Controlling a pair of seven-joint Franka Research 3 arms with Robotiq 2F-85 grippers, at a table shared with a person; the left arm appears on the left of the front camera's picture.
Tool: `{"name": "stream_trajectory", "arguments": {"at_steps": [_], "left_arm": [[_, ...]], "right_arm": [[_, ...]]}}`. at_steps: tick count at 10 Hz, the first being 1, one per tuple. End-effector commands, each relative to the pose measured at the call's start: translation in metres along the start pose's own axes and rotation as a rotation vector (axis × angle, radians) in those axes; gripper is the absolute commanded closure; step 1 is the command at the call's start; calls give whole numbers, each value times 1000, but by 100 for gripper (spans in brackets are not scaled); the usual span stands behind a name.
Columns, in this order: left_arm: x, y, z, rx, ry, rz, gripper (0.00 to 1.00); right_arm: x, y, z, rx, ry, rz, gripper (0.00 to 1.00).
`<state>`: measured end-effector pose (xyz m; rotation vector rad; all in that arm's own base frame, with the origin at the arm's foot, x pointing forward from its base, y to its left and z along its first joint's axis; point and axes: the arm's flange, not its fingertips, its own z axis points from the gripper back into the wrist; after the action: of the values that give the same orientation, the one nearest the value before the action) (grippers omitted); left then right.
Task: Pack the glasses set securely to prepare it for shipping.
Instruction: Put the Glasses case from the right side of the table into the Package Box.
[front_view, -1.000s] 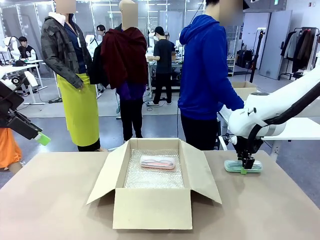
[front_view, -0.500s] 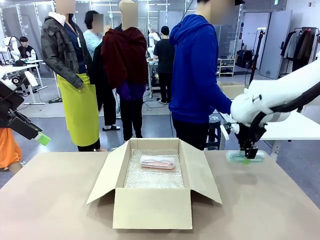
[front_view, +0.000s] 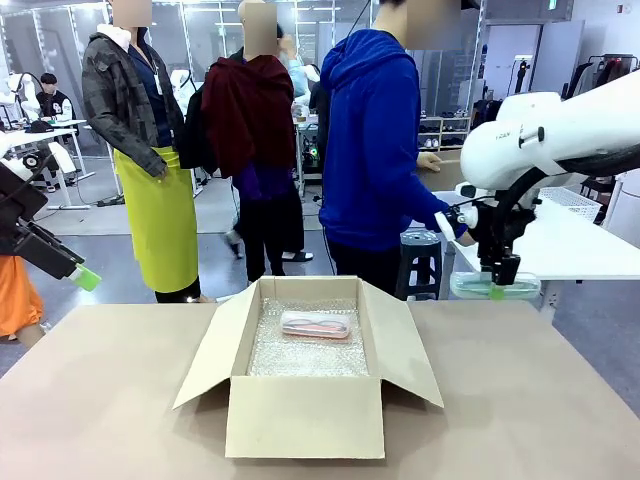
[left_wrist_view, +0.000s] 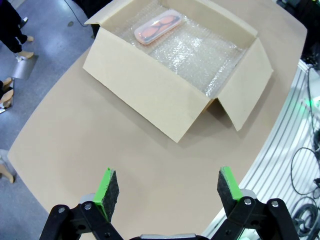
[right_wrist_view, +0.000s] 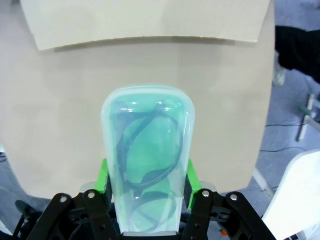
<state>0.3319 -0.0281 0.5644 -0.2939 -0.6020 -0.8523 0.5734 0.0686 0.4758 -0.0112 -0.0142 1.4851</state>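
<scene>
The mint green case of the glasses set hangs above the table's far right corner, with my right gripper shut on it. From the right wrist, the green case has dark glasses visible through its translucent lid and sits between the green pads. The pale pink case lies on bubble wrap at the back of the open cardboard box; it also shows as the pink case in the left wrist view. My left gripper is open, high at the far left; its fingers are spread with nothing between them.
A bubble-wrap sheet lines the box's floor, with free room in front of the pink case. The box's flaps stand open to the sides. A person in a blue hoodie stands behind the table's far edge.
My right gripper has lifted the green case off the table at the far right and carried it upward. The left arm has stayed still.
</scene>
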Motion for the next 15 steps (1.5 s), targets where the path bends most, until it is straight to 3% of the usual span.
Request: {"name": "stream_trajectory", "arguments": {"at_steps": [1, 5, 9, 12, 15], "left_arm": [[-1, 2, 3, -16, -17, -12, 0], [-1, 2, 3, -16, -17, -12, 0], [-1, 2, 3, -16, -17, -12, 0], [-1, 2, 3, -16, -17, -12, 0], [-1, 2, 3, -16, -17, -12, 0]], "right_arm": [[51, 13, 2, -16, 3, -18, 59], [199, 13, -2, -29, 38, 17, 59], [290, 15, -45, -9, 22, 47, 59], [327, 22, -74, 27, -32, 44, 59], [335, 22, -99, 78, -44, 55, 59]]}}
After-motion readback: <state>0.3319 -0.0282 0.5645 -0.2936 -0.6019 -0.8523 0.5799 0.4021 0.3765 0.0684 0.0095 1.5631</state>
